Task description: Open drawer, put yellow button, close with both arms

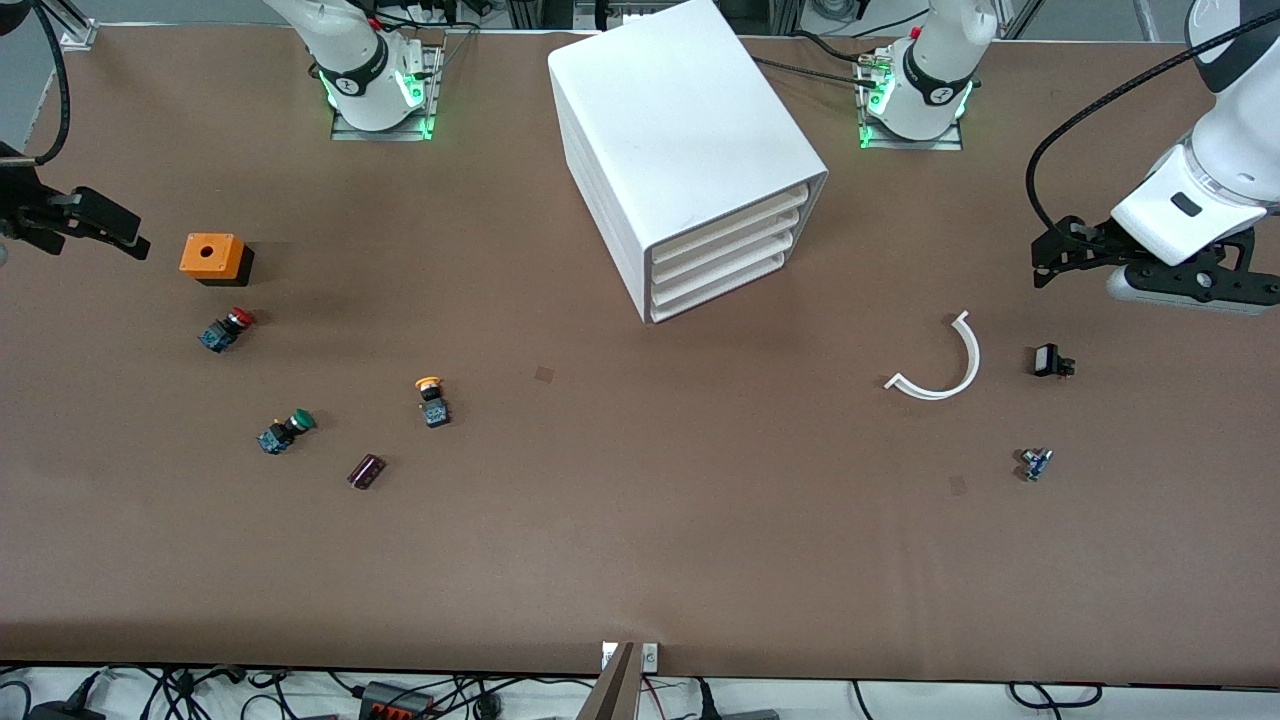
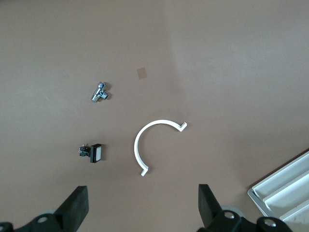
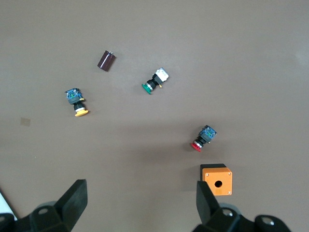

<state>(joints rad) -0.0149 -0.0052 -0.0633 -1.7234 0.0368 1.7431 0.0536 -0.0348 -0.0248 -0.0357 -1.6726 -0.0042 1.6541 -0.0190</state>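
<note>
While all four drawers [image 1: 722, 250] are sitting shut in the cabinet [image 1: 680, 130], I am holding my left pincer [image 2: 142, 208] wide over the white curved clip [image 2: 152, 145] and my right pincer [image 3: 140, 205] wide, empty, over the tabletop [image 1: 640, 540] beside the orange box [image 1: 212, 256]; the yellow button [image 1: 432, 398] is lying near the green button [image 1: 286, 430].

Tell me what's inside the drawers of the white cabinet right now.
Cannot be seen: all four shallow white plastic drawers of the big white box-shaped cabinet are pushed shut, so only their fronts show. The yellow-capped push-button lies on the brown table, not inside.
</note>
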